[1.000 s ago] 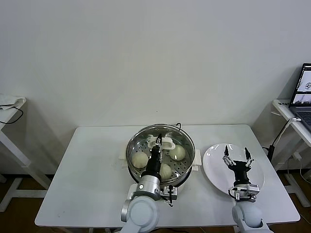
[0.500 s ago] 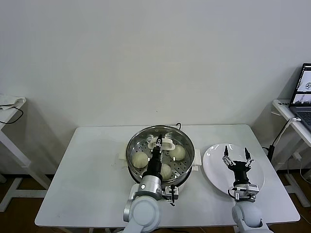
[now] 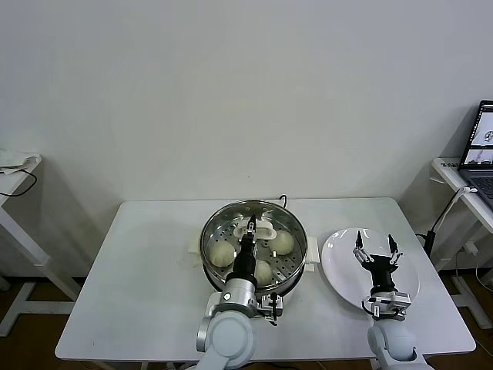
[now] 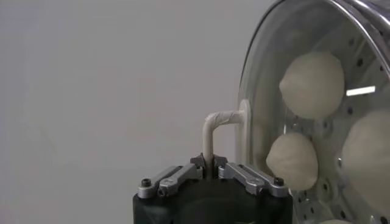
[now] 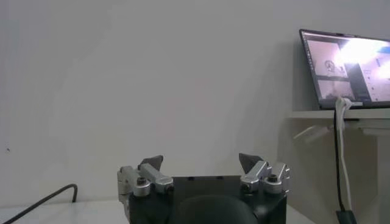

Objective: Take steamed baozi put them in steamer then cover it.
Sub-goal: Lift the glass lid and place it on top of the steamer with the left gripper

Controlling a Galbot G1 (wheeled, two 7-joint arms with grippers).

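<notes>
Loading done, covering nearly done: cream-white round dough buns inside shiny round steel steamer pot at table centre; clear glass lid over pot, handle clamped by left gripper; right gripper, fingers apart, over white plate at 3 o'clock.

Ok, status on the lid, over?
Left pincer shut on the cover handle, cover over the steamer. Baozi inside. Right pincer open above the plate. Nothing in the way.
</notes>
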